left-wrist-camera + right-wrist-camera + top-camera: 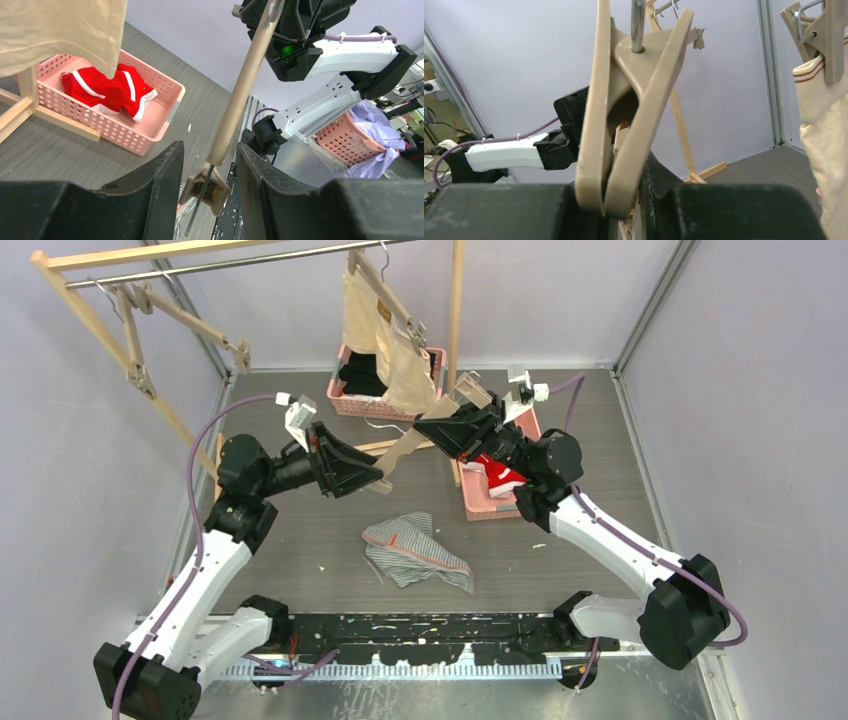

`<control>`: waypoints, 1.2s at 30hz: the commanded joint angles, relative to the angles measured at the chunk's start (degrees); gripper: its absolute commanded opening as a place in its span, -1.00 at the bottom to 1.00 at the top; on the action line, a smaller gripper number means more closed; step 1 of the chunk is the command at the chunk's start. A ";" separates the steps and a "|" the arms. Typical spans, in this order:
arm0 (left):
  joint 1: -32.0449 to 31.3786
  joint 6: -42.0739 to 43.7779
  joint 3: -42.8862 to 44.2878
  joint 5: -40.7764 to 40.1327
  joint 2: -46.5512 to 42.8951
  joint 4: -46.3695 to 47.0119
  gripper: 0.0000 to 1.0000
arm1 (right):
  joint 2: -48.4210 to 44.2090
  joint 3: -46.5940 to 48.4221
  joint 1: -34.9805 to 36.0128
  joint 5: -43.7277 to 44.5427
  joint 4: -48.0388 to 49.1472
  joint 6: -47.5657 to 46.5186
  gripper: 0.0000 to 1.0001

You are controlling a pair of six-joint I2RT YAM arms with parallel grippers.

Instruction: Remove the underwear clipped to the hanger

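Left wrist view: my left gripper has its fingers spread either side of the hanger end. My right gripper pinches the hanger's bar. Beige underwear hangs clipped at upper centre, striped underwear lies on the table at centre, and red underwear sits in the pink basket.

The desk is a grey wood-grain surface. A crumpled grey-and-white striped underwear lies near its middle, apart from everything else. A pink basket sits right of centre, and another pink basket sits at the back. A wooden rack stands on it too.
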 commanded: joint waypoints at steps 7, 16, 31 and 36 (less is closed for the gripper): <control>-0.10 -2.14 3.03 2.26 1.13 6.39 -0.26 | -0.40 1.82 0.37 -0.93 4.60 1.47 -0.98; -0.10 -5.11 3.40 5.32 3.33 9.32 -0.30 | 1.45 2.96 0.41 -0.98 5.92 2.30 -0.98; -0.88 -5.77 2.94 4.26 3.59 8.89 -0.99 | 3.34 3.79 0.81 -0.47 6.89 2.87 -0.77; -0.88 -1.56 5.79 -0.54 -0.46 -0.69 -1.00 | 2.26 2.32 0.81 0.49 5.27 1.28 0.05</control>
